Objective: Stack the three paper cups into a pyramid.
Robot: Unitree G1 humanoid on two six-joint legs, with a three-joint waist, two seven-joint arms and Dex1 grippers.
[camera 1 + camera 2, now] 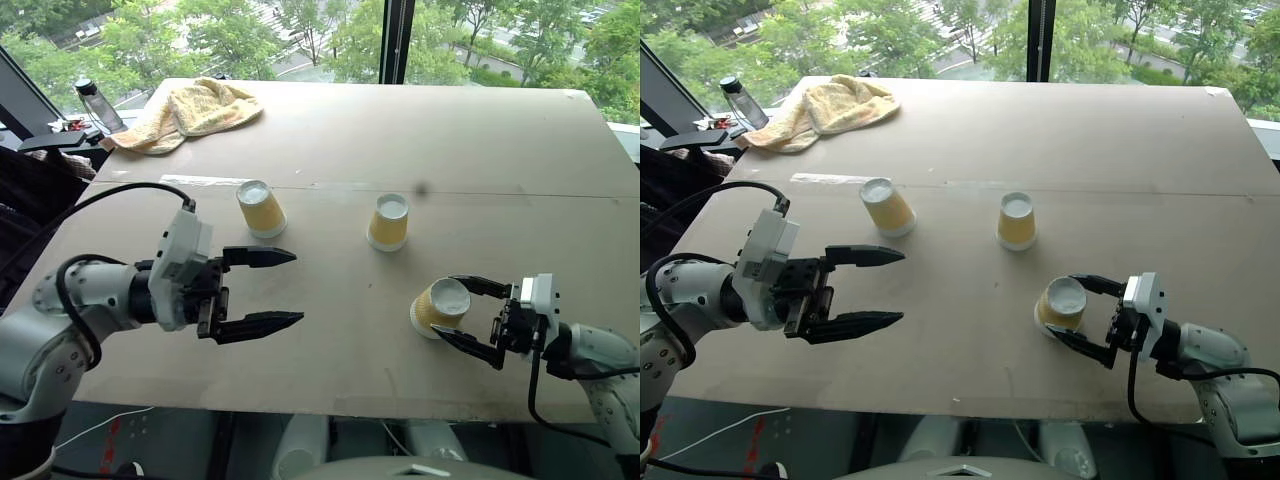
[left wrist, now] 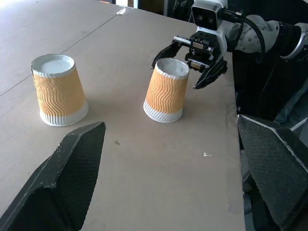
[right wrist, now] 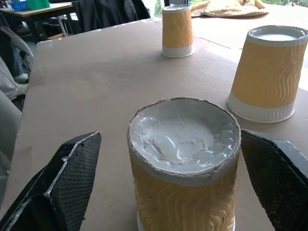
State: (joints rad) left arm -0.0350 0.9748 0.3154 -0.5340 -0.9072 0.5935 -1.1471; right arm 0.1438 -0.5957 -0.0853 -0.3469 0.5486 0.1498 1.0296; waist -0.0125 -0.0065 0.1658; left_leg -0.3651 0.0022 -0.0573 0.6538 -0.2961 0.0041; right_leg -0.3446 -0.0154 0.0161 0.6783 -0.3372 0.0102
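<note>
Three paper cups point(image 1: 388, 222) upside down, apart | right tool point(image 1: 462, 317) open around nearest | left tool point(image 1: 258, 291) open

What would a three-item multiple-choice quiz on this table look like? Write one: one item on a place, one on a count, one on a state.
1. Where does the pale yellow towel lie?
A. at the table's far left corner
B. between the two grippers
C. under a cup

2. How many paper cups stand on the table?
A. two
B. three
C. four

3. How does the right gripper stand?
A. shut beside the cup
B. open, fingers on either side of the near cup
C. open, far from every cup

Answers: 1 A, the towel is bunched near the bottle. 2 B, the left cup, middle cup and near cup, all upside down. 3 B, the right wrist view shows a finger on each side of that cup.
</note>
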